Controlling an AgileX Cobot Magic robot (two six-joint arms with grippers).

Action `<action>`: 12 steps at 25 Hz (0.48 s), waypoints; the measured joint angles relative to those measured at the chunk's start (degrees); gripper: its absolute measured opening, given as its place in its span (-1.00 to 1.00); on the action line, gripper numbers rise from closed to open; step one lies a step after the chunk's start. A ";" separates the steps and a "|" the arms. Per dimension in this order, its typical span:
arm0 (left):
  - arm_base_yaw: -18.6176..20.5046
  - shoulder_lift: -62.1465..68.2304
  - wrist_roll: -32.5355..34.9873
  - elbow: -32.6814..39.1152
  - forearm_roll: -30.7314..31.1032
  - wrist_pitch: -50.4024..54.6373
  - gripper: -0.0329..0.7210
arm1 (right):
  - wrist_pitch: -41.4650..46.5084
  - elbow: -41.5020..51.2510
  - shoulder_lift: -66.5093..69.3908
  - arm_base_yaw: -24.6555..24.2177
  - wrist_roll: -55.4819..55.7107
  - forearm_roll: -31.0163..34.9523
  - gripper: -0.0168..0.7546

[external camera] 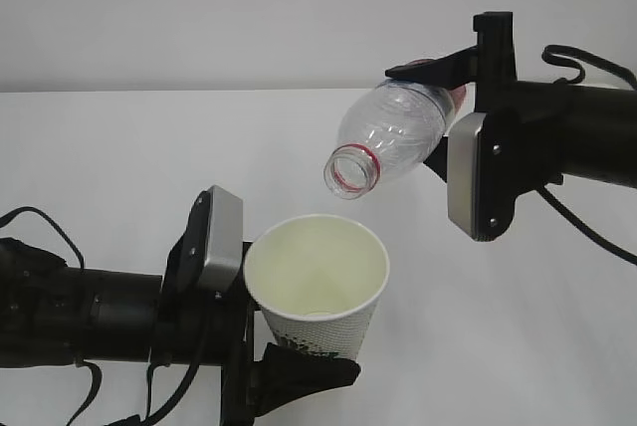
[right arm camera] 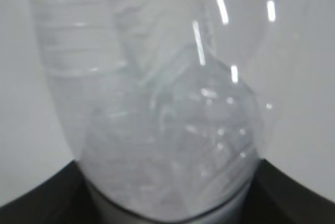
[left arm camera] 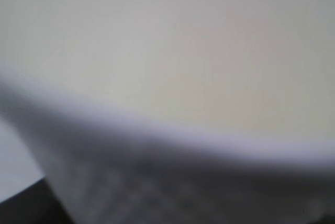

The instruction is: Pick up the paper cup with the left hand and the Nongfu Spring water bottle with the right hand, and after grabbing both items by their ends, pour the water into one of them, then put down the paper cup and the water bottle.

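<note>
At two o'clock above the white dotted paper cup (external camera: 320, 292), pinched by my left fingers (external camera: 299, 371), my right fingers (external camera: 450, 98) pinch the tilted clear plastic bottle (external camera: 393, 137); I judge pouring underway, the mouth needing to hold over the rim.

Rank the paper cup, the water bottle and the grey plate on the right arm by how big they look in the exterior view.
1. paper cup, though it sits nearer the camera
2. water bottle
3. grey plate; clearly smaller than the bottle, so that order is sure
</note>
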 joint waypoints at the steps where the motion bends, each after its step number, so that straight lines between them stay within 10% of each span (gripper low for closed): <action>1: 0.00 0.00 0.00 0.00 0.00 0.00 0.55 | 0.00 -0.13 0.00 0.00 0.00 0.00 0.28; 12: 0.00 -2.87 0.00 0.00 0.00 0.00 0.55 | -0.10 -1.52 -2.65 0.00 0.00 -0.11 0.28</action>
